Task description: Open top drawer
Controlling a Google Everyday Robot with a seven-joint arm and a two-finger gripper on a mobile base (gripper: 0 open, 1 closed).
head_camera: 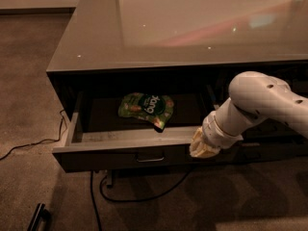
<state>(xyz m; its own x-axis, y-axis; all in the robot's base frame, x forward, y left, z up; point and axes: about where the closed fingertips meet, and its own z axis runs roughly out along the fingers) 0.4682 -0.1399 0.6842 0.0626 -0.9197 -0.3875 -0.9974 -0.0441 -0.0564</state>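
Note:
The top drawer (110, 153) is a wide, shallow dark grey drawer pulled out from under the glossy counter (192, 28). Its small rectangular pull handle (149, 157) sits at the centre of the front. A green snack bag (146, 108) lies inside. My gripper (203, 148), with cream-coloured fingers at the end of the white arm (260, 105), is at the right end of the drawer front, right of the handle and level with the front's top edge.
A black cable (144, 189) loops on the carpet under the drawer and another runs off to the left (29, 146). A dark object (38, 216) lies on the floor at the bottom left. More grey drawer fronts (274, 146) sit behind the arm on the right.

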